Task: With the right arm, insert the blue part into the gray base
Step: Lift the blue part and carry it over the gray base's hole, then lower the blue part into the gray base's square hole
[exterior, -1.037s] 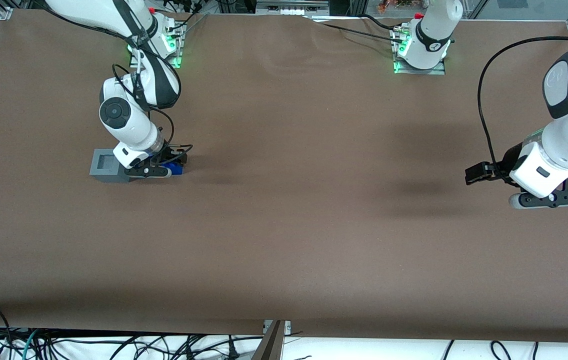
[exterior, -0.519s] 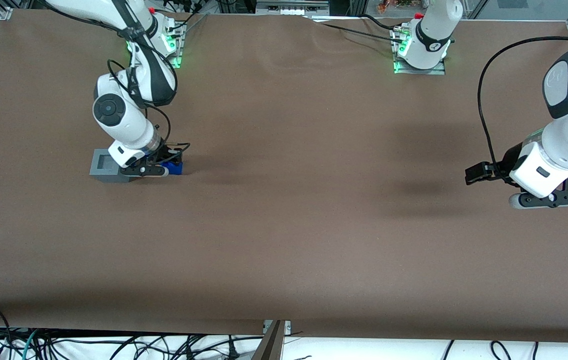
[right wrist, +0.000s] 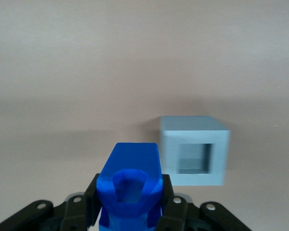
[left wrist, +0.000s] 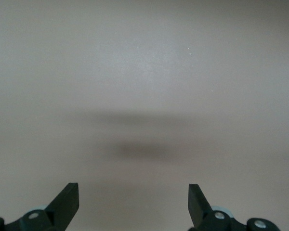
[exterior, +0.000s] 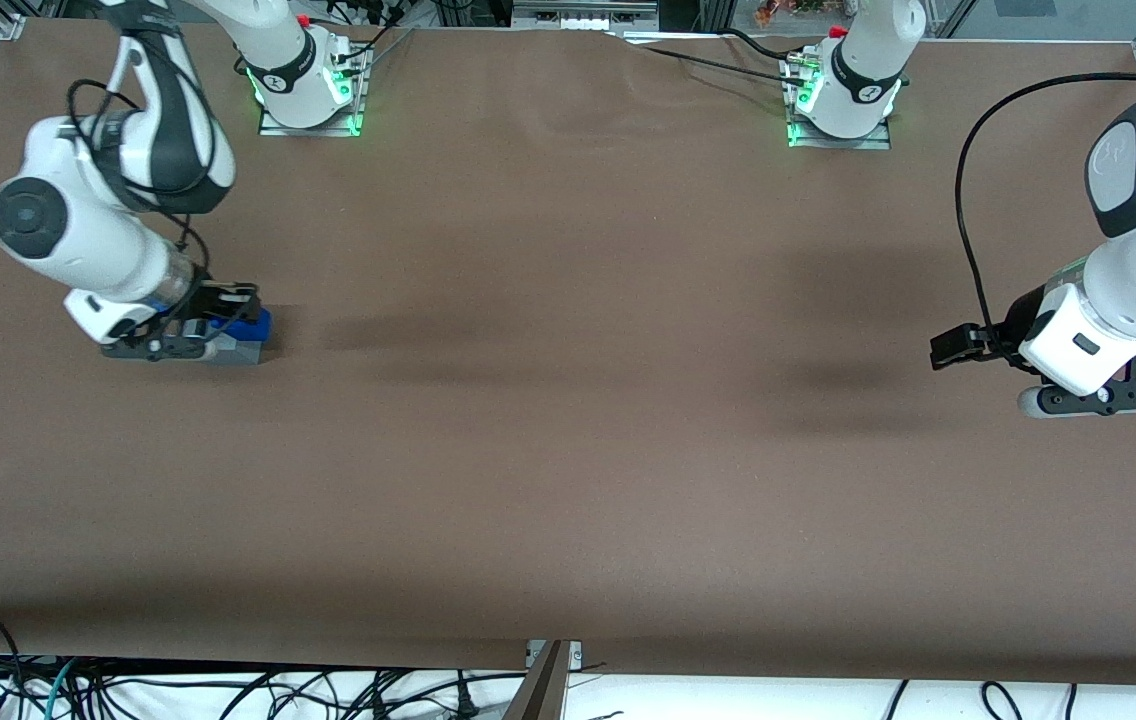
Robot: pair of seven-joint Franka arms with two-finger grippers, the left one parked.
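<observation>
My right arm's gripper (exterior: 228,316) is shut on the blue part (exterior: 253,322), a small bright blue block held up off the table. In the front view, the gray base (exterior: 240,352) is mostly covered by the gripper. In the right wrist view the blue part (right wrist: 130,168) sits clamped between the two black fingers (right wrist: 93,198) of the gripper (right wrist: 130,195). The gray base (right wrist: 195,150) rests on the table beside and ahead of the part, not touching it. Its square socket shows with nothing in it.
Brown table cloth (exterior: 568,400) covers the whole table. The working arm's mounting plate (exterior: 308,120) stands farther from the front camera than the gripper. The table's edge at the working arm's end is close by.
The right arm has risen and swung toward its own end of the table, carrying the blue part off the table surface. The part now hangs near the gray base.
</observation>
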